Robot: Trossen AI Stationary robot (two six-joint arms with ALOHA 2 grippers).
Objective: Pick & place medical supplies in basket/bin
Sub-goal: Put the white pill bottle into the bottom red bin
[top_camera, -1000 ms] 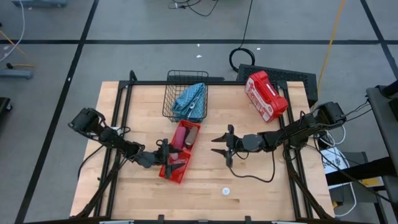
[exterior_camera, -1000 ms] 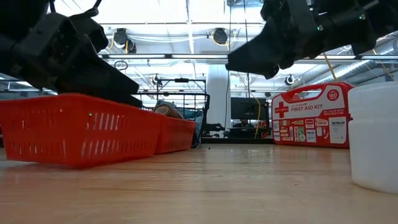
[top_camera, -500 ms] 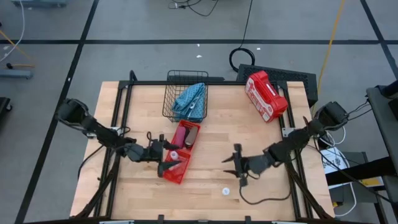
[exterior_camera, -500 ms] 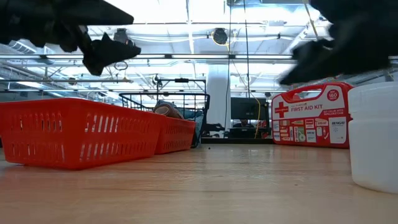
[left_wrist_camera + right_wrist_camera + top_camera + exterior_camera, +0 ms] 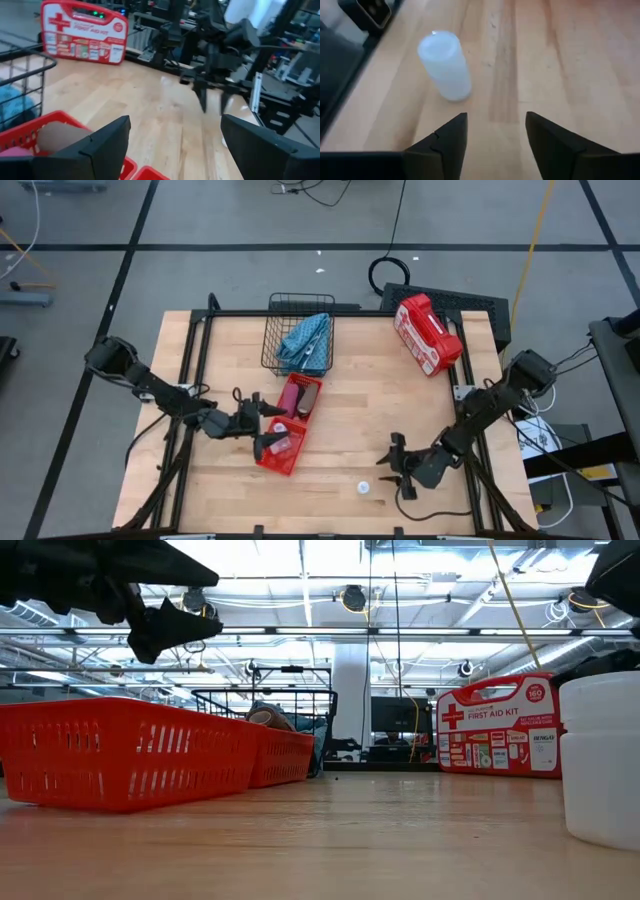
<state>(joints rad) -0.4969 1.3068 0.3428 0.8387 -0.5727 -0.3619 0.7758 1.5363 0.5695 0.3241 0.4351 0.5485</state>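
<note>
Swinging away from the red bins (image 5: 286,425), right end effector (image 5: 394,468), fingers apart, now sits just beside the upright white vial (image 5: 364,488), far nearer than the left.

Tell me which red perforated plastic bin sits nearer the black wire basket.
The upper red perforated plastic bin, holding a brown roll, lies just below the black wire basket; the other red bin lies farther, beside the left tool.

Low across the wooden table (image 5: 330,840): two red bins (image 5: 120,750) sit end to end on the left, the black wire basket (image 5: 275,705) behind them. A dark gripper (image 5: 165,625) hangs above the near bin. Far right, the first aid kit (image 5: 497,727) stands upright. A white vial (image 5: 600,760) looms at the near right edge.
</note>
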